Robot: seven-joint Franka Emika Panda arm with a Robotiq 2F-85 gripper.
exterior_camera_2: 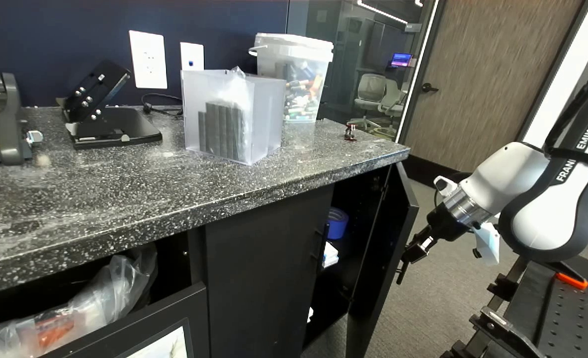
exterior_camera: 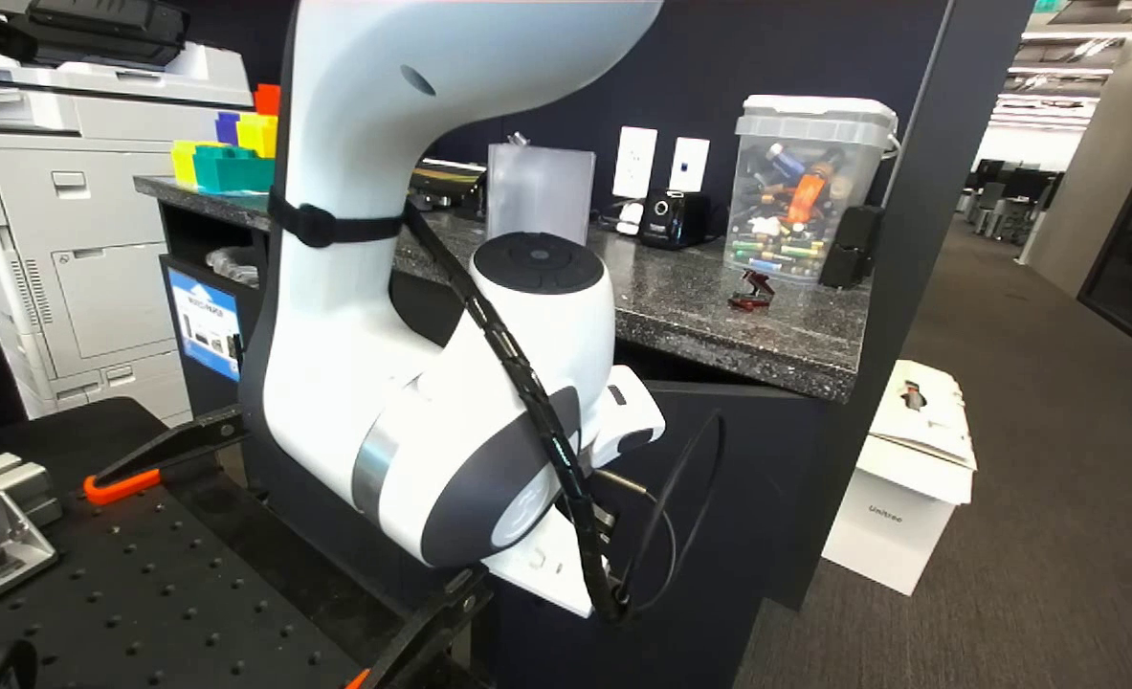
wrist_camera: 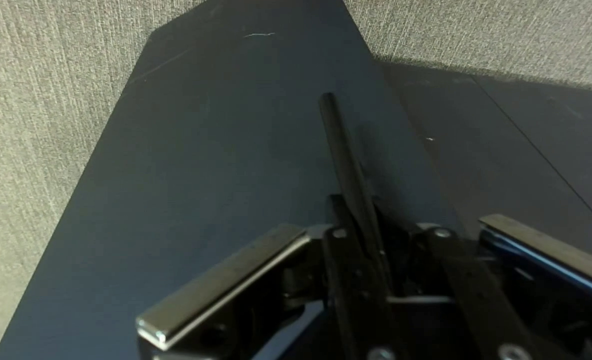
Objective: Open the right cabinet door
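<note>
In an exterior view, the bench is a slab of speckled, stone-like stuff; the right cabinet door, flat and matte charcoal, shows under its front edge, near the corner by the lidded, translucent tub. The arm hides its own working end; its sleeved cable drops thin loops before the door, which a quick turn could snag.

In an exterior view, the door stands part-way open, angled out from beneath that bench corner, with the gripper at its slim black handle. The perforated platform sits well apart from the bench's front edge; a wide swing may strike it.

In the wrist view the bench does not show. The jaws stand narrowed either side of the straight handle, which runs between the fingers; whether they squeeze it, I cannot tell. If the hold is loose, or the pull goes straight rather than round the door's arc, the handle could twist or slide out. Pale scratches mark the door; the carpet is coarse and ribbed.
</note>
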